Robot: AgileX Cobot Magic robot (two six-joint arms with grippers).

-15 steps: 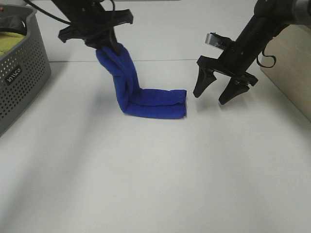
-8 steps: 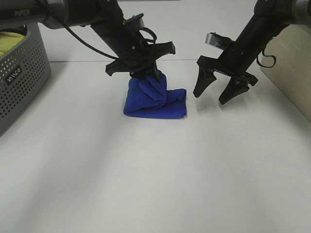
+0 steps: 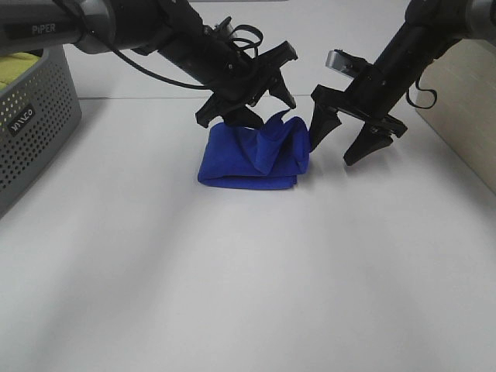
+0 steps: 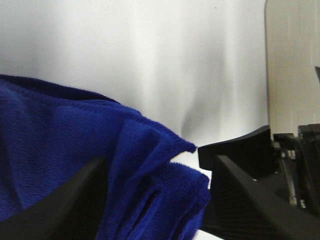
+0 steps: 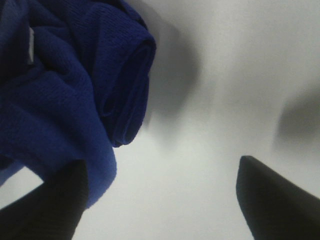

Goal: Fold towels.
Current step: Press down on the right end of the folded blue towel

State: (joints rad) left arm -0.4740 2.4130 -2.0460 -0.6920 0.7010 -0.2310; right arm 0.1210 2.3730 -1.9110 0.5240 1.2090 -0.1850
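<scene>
**Q:** Where does the blue towel [image 3: 248, 159] lie?

**A:** It lies bunched on the desk [image 3: 232, 271], partly folded, with its long axis running across the high view from arm to arm.

**Q:** And the pincers?

**A:** The left pincer [image 3: 246, 115] hangs directly over it with jaws spread, gripping nothing. Whether the raised loose corner brushes one finger is unclear. The right pincer [image 3: 332, 153], also parted and empty, stands just beside the towel's right end. The left arm is the nearer one, and the towel lies below it.
</scene>
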